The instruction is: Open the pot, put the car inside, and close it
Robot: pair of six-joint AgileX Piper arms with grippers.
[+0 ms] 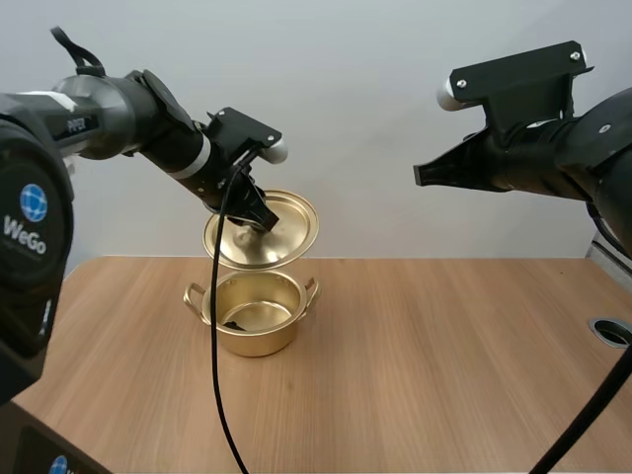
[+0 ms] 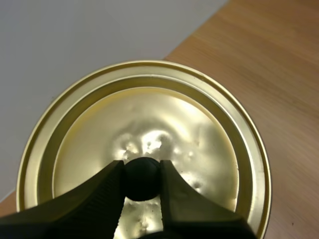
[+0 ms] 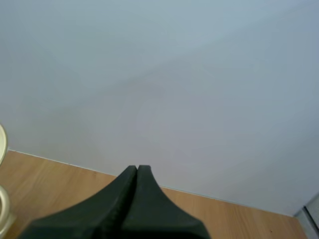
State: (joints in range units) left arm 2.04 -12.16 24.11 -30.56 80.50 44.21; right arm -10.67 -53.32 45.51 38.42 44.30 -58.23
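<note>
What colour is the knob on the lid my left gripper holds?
The knob is black, against the gold lid; clearest in the left wrist view.

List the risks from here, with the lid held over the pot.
1. The left claw pinches only the small round black knob of the tilted gold metal lid; it may swivel or slip out.
2. The lid hangs tilted above the gold two-handled pot, so lowered as is, its edge could catch the rim and seat crooked.
</note>
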